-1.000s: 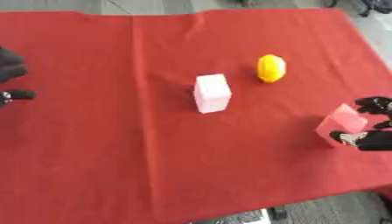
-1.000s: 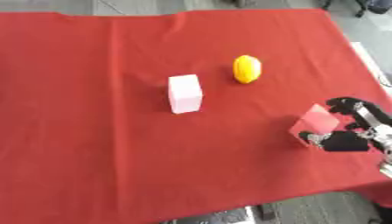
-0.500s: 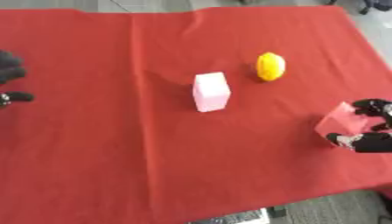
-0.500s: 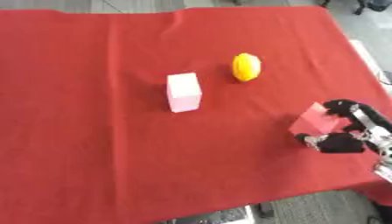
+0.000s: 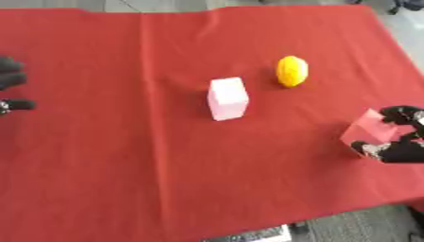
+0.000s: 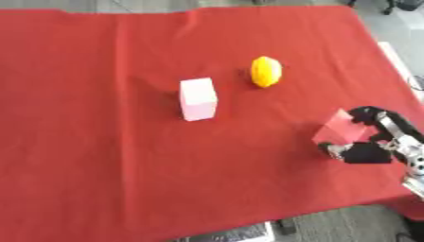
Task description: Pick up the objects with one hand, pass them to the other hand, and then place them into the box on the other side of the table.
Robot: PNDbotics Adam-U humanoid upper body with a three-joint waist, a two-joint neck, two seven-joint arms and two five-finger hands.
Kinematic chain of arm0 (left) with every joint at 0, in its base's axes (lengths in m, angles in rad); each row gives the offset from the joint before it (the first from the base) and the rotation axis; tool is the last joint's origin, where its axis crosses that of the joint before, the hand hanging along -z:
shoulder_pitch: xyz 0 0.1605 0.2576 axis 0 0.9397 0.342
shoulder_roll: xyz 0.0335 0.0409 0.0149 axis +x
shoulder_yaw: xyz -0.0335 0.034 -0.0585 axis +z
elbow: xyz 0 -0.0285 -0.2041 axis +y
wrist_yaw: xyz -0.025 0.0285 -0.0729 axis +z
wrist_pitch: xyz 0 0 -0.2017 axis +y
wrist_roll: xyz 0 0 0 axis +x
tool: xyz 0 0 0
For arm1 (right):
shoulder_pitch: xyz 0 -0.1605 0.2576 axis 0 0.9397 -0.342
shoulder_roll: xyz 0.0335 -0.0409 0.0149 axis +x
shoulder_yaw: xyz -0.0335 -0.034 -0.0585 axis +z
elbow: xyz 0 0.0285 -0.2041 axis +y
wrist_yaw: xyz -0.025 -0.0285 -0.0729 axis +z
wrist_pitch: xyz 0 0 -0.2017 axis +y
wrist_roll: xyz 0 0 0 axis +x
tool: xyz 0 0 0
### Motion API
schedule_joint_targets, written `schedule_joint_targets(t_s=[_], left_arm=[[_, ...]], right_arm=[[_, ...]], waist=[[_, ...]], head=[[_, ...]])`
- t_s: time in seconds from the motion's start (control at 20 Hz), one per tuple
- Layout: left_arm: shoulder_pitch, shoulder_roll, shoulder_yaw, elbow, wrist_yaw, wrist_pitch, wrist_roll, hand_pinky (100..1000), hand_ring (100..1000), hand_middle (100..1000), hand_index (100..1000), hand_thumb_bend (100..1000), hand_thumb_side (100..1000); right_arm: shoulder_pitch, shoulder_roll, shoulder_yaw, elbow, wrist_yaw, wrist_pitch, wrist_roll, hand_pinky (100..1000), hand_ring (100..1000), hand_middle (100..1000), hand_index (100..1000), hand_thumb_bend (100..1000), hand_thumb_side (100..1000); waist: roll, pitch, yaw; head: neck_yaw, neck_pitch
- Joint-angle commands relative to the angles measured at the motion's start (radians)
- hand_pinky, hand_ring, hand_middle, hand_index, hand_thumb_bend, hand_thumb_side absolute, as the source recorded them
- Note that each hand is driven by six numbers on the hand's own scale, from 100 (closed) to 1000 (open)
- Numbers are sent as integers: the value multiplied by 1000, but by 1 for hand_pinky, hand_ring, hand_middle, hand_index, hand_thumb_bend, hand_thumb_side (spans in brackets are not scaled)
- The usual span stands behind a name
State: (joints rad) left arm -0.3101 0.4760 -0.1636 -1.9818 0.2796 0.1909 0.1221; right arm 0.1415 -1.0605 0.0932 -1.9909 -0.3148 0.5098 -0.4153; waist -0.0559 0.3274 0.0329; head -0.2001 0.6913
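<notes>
I note the pink block (image 6: pixel 340 128) first: a small cube-like piece, matt, flat-faced, tilted on one edge near the right edge of the table; its upper face reads paler than its side. My right hand (image 6: pixel 374 142) is closed round it; curled black fingers (image 6: pixel 364 113) hook over its far top corner and the thumb (image 6: pixel 352 152) presses in from the near side, so the block sits pinched between them. Whether the block rests on the cloth or is just clear of it, I cannot tell.

Near mid-table stands a white-pink box (image 5: pixel 227 98), upright, taller than wide, smooth-sided with crisp edges; just beyond it to the right lies a yellow object (image 5: pixel 291 71), oval and rounded, lemon-like in outline. The two are near each other but apart, and both are well apart from the held block.

The red cloth (image 5: pixel 124 165) covers the table; it looks soft, with a lengthwise fold line left of centre.

My left hand (image 5: pixel 12 90) shows at the left edge, dark fingers only; I cannot tell how far it is open.
</notes>
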Motion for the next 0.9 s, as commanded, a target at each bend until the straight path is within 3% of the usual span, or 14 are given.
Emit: schedule_joint_targets(t_s=[0.05,0.9], left_arm=[[-4,10,1,-18,-8,3,-2,667,847,769,815,100,822],[-6,7,-4,-18,-13,6,-4,667,847,770,815,100,827]], right_arm=[[-4,-18,-36,-9,10,-13,-27,742,919,764,848,508,149],[-11,-10,-45,-9,49,78,-41,795,974,796,888,543,118]], waist=[[1,-14,-5],[4,-6,-4]], head=[[-1,-3],[-13,-11]])
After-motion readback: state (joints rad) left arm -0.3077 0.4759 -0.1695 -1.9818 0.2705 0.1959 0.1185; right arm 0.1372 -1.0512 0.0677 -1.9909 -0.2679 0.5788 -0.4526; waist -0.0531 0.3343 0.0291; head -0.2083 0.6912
